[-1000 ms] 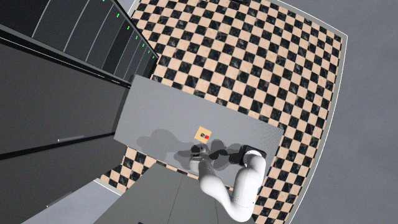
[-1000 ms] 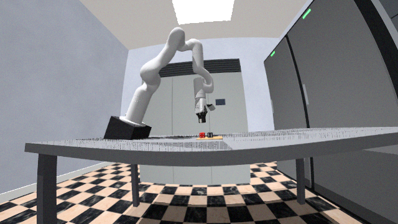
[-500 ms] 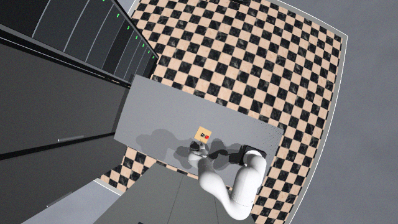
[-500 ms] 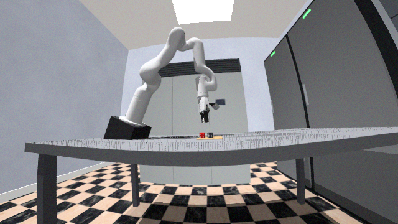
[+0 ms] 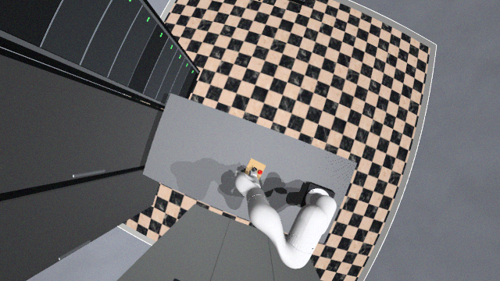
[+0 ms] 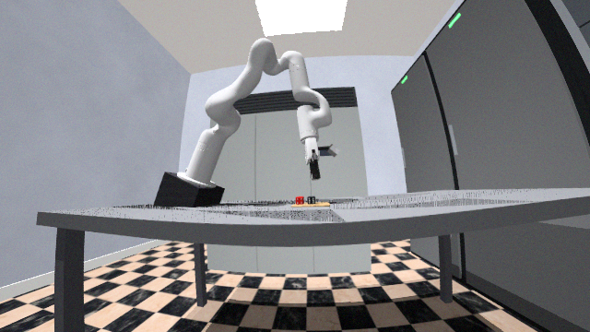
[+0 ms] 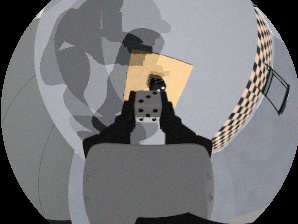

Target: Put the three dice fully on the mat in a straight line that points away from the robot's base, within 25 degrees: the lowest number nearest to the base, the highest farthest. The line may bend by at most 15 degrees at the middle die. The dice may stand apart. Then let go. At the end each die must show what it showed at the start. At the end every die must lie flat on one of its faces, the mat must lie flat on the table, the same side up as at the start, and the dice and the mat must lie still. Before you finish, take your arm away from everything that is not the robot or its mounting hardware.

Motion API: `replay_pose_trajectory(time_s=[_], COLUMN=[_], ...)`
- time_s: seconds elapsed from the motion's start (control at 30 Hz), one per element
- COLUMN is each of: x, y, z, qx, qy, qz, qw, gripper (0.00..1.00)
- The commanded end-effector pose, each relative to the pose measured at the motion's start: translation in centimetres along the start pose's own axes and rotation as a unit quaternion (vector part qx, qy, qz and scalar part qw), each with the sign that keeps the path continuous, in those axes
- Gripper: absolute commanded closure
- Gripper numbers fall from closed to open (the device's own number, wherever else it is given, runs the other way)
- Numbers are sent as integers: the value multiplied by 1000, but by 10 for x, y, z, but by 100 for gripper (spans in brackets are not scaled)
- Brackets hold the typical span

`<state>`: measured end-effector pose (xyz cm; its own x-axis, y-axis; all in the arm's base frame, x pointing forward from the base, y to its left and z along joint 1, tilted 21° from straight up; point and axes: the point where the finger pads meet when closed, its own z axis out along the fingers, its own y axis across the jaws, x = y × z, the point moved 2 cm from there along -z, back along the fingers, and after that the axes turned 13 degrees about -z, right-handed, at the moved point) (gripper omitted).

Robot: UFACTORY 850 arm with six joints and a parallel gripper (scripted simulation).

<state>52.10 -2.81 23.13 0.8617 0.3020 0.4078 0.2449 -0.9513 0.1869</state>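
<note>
My gripper is shut on a grey die with dark pips and holds it well above the table. It also shows in the exterior view, high over the mat. The tan mat lies flat on the grey table near the arm's base. A red die and a black die stand on it; in the side view the red die is left of the black die. In the wrist view the mat lies just beyond the held die, and the black die peeks out above it.
The arm's black base stands on the table left of the mat. Dark cabinets line the right side. The table edge runs across the front.
</note>
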Motion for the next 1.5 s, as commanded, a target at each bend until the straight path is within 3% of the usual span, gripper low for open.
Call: replay_pose_trajectory(time_s=[0.0,0.13,0.7,0.87,1.2,1.47], x=[12,15,15,14,10,9], y=[30,41,41,40,36,35], z=[1,1,4,17,74,89], qx=[30,32,32,32,32,32], qy=[-43,-39,-39,-39,-39,-39], qz=[66,90,91,91,91,91], qw=[996,995,995,995,995,995], gripper=[73,73,73,73,73,73])
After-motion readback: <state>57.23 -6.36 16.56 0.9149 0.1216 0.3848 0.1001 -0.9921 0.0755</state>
